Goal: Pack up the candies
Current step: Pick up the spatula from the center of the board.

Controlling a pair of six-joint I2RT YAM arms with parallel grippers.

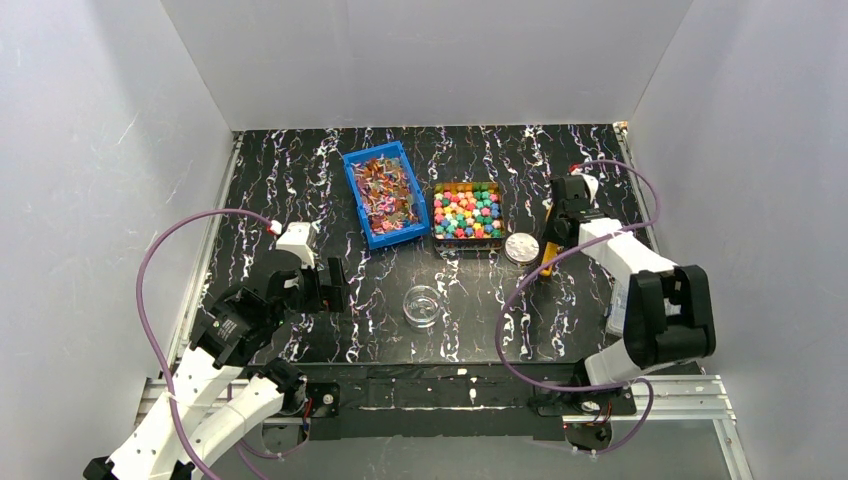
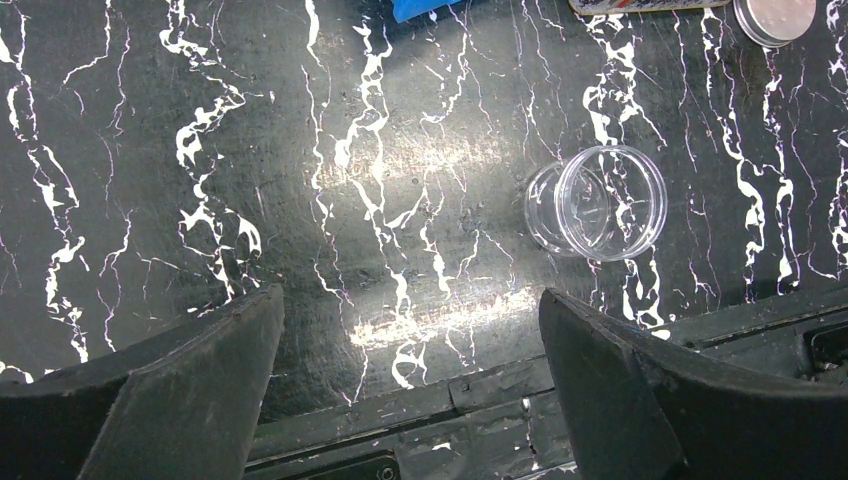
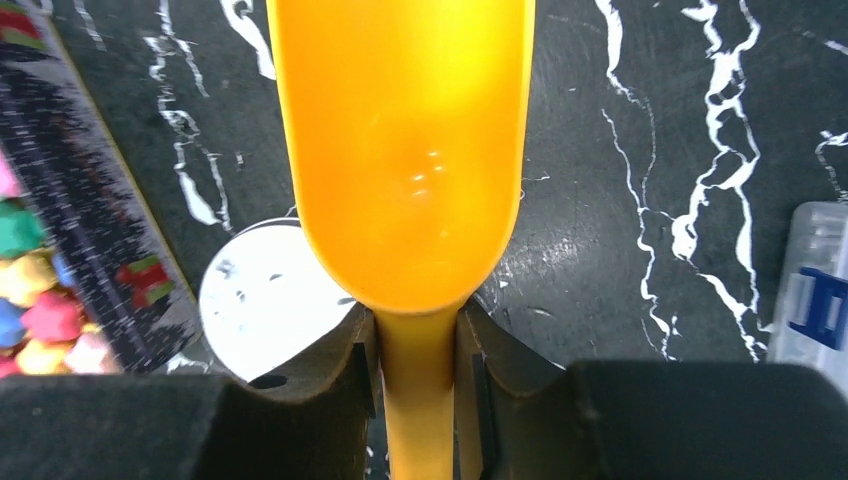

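Note:
The candies [image 1: 468,210] fill a dark tray at the back centre, a knobbly mix of pink, yellow, green and blue; a few show at the left edge of the right wrist view [image 3: 35,300]. My right gripper [image 3: 418,350] is shut on the handle of an orange scoop [image 3: 400,150], whose empty bowl points away from me. From above, gripper [image 1: 553,238] and scoop [image 1: 548,258] sit just right of the tray. A clear round jar [image 1: 422,306] stands open near the table's middle. My left gripper [image 2: 410,340] hangs open left of the jar [image 2: 610,200], holding nothing.
A blue bin [image 1: 385,195] of coloured wrapped pieces stands left of the tray. A round silver lid [image 1: 520,247] lies flat between tray and scoop, also seen under the scoop [image 3: 270,300]. A clear box with a blue label [image 3: 820,290] sits to the right.

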